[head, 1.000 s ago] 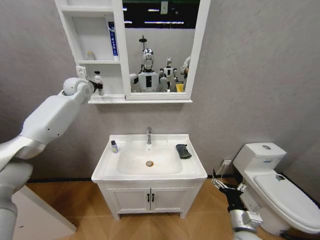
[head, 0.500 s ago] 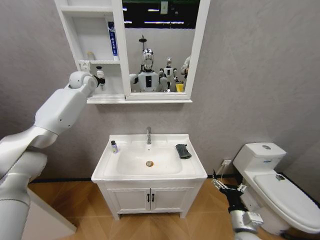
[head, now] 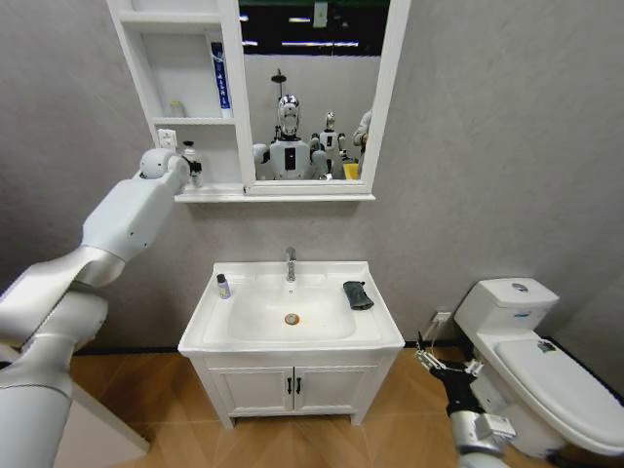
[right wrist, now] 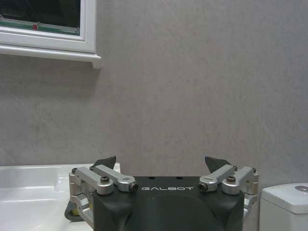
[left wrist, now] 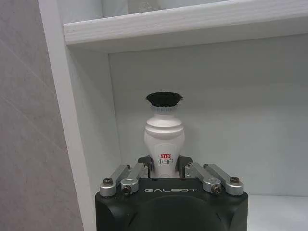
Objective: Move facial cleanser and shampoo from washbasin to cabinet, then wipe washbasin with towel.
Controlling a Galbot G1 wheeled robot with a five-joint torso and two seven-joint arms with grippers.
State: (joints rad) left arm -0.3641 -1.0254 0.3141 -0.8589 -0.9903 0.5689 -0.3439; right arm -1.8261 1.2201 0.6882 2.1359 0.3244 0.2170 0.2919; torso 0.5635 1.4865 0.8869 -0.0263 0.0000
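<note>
Cleanser bottle (left wrist: 164, 136) clamped inside cabinet (head: 177, 60) shelf

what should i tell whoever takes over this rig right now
Left pincer: shut on the white bottle with the black cap, holding it upright inside the cabinet, in the lowest shelf bay.
Right pincer: open, holding nothing, parked low beside the vanity near the toilet.
Washbasin: a small dark-capped bottle stands on its rim left of the bowl; the towel lies on the rim right of the bowl.
Done: first bottle brought to the cabinet, not yet released.
Left: release it, move the second bottle to the cabinet, then wipe the washbasin with the towel.
</note>
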